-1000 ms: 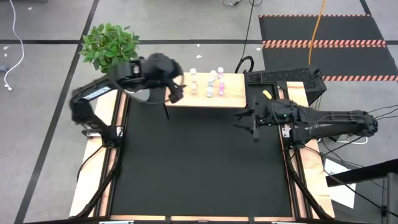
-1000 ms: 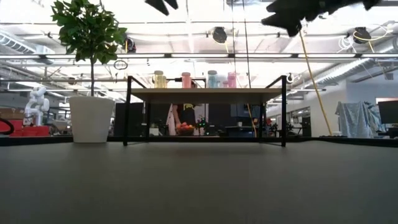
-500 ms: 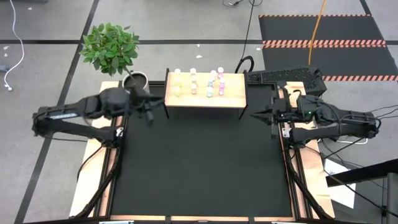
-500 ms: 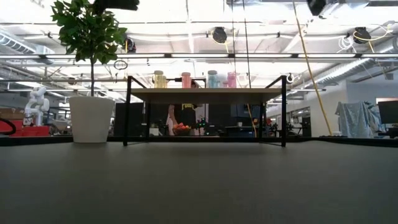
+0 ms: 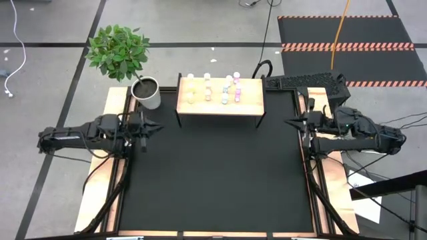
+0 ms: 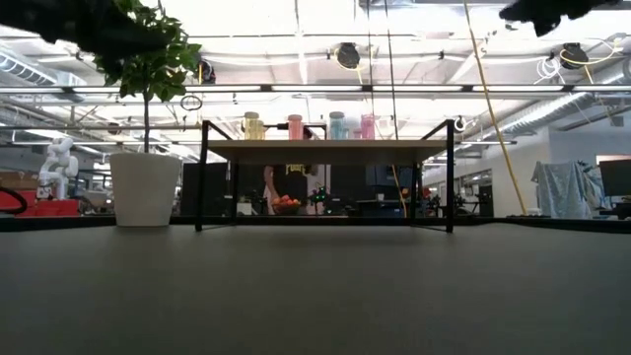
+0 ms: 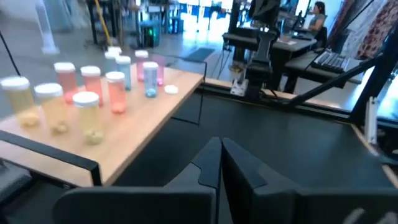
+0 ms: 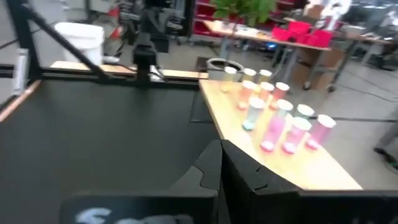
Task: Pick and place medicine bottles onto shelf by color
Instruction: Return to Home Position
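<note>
The shelf (image 5: 220, 100), a light wooden board on thin dark legs, stands at the table's far middle. Several medicine bottles (image 5: 208, 90) stand on their bases on its top: yellow ones (image 7: 87, 115) toward the left, pink (image 7: 116, 90) and teal (image 7: 150, 78) farther right. My left gripper (image 5: 159, 127) hovers shut and empty at the table's left edge, pointing level toward the right. My right gripper (image 5: 288, 122) hovers shut and empty at the right edge, pointing left. Both are well clear of the shelf.
A white pot (image 5: 148, 92) with a green plant (image 5: 119, 48) stands just left of the shelf, close to my left arm. A black device (image 5: 307, 83) lies beyond the shelf's right end. The black mat (image 5: 213, 180) stretches between both arms.
My left gripper has drawn back from the shelf's left end toward the table's left edge, sunk, tipped level and shut. My right gripper has pulled back toward the right edge and shut. The bottles and shelf have stayed put.
</note>
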Motion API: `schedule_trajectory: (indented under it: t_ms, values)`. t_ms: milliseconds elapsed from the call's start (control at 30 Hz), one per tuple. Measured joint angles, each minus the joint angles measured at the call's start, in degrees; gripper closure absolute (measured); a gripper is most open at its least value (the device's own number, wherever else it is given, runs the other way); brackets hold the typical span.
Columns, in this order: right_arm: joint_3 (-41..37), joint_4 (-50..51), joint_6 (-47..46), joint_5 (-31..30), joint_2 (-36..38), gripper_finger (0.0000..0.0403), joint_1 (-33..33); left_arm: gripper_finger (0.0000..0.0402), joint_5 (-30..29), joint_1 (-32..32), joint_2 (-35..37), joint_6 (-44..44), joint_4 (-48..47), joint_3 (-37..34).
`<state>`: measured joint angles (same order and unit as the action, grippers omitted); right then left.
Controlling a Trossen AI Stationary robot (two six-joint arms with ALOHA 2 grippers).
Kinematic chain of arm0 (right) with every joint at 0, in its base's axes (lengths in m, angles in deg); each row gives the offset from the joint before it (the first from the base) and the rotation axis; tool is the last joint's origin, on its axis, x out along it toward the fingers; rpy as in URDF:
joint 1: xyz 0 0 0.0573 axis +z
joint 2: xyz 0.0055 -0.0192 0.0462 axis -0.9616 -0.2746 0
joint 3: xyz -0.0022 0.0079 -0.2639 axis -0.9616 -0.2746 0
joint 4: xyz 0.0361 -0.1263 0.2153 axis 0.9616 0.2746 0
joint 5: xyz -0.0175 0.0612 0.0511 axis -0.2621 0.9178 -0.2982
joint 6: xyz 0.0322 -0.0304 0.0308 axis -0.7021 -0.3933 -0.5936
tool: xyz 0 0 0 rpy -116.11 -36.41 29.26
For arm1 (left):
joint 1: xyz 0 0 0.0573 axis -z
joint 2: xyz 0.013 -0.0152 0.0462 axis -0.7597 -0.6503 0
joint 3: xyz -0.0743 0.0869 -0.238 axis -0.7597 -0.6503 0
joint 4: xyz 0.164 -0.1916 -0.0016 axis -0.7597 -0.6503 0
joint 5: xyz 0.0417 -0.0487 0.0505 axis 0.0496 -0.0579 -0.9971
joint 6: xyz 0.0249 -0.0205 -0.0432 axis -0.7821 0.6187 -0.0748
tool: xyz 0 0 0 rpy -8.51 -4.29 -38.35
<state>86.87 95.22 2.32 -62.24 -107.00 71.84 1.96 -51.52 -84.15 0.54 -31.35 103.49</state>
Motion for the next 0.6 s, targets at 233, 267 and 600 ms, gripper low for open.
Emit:
schedule_trajectory:
  t_ms: [233, 267, 600]
  values:
    - [-14.0, -11.9, -5.9, 0.5, 8.4, 0.0402, -0.1, 0.0385, -0.5, -0.7, 8.7, -6.3, 1.0, -7.9]
    - [-16.0, -13.6, -7.4, 1.9, 9.2, 0.0402, -0.1, 0.0385, -0.4, -0.7, 9.7, -6.3, 1.2, -8.8]
    - [-32.4, -27.2, -15.3, 10.9, 16.0, 0.0403, 0.0, 0.0385, 1.5, -0.7, 19.2, -5.6, 1.2, -16.1]
